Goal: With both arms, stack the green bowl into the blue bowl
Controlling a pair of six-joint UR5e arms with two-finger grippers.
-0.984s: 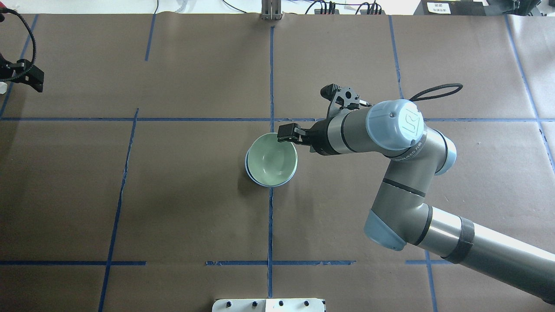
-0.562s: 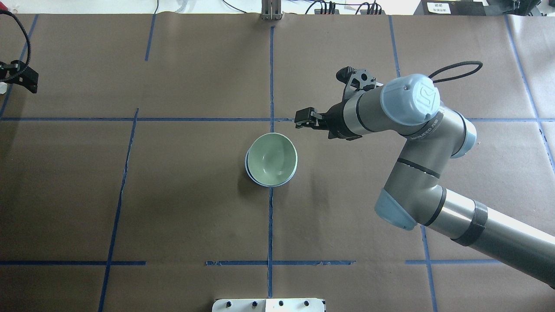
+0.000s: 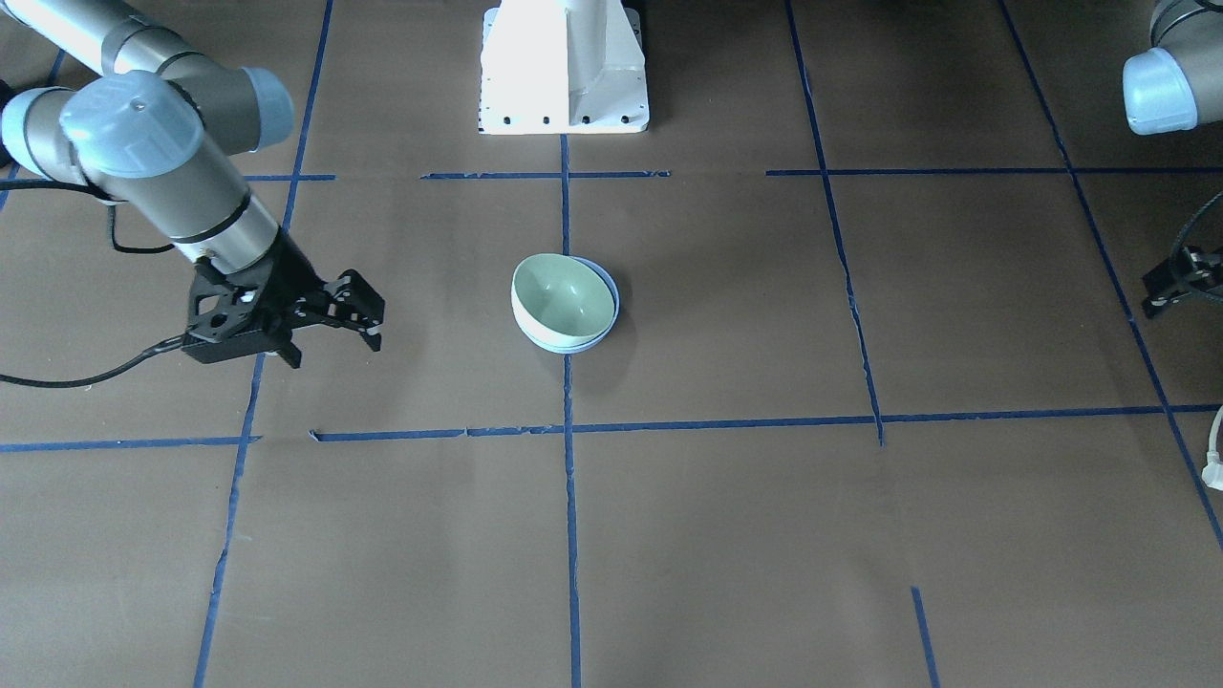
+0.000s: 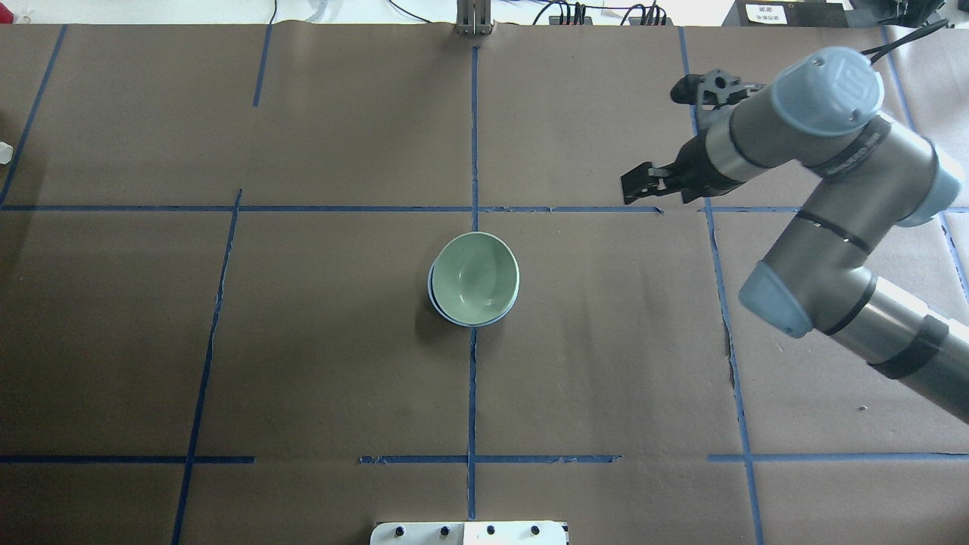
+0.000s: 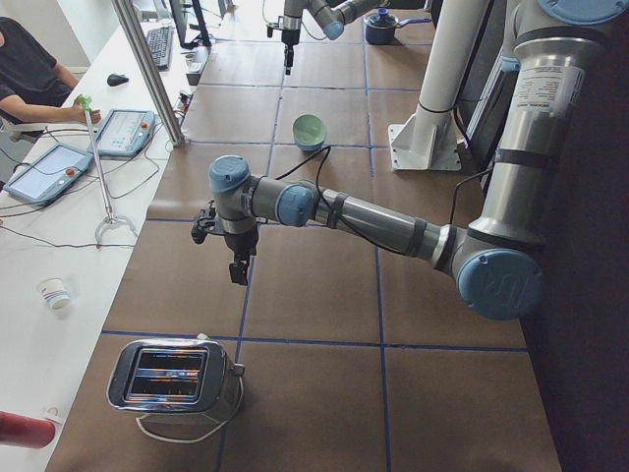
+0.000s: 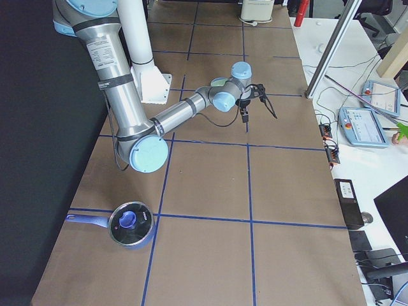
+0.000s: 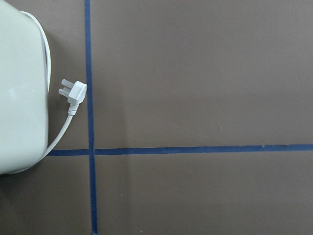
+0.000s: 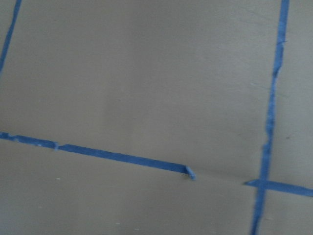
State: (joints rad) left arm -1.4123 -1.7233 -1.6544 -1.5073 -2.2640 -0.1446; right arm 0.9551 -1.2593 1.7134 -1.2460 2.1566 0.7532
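The green bowl (image 4: 474, 276) sits nested inside the blue bowl (image 4: 460, 322) at the table's centre; only the blue rim shows around it. Both also show in the front-facing view, green bowl (image 3: 562, 298) and blue bowl (image 3: 612, 302). My right gripper (image 4: 631, 189) is open and empty, well to the right of the bowls and a little farther out; it also shows in the front-facing view (image 3: 373, 315). My left gripper (image 5: 237, 267) points down near the table's left end, far from the bowls. It is open.
A toaster (image 5: 173, 379) with a loose white plug (image 7: 73, 93) stands at the table's left end, below my left wrist. A blue pot with a dark glass lid (image 6: 131, 223) lies at the right end. The white pedestal base (image 3: 564, 67) is at the robot's side. Blue tape lines cross the table.
My right gripper has drawn back from the green bowl's rim, to the right and farther out. The left gripper has slid out of the overhead view at the left. The bowls have not moved.
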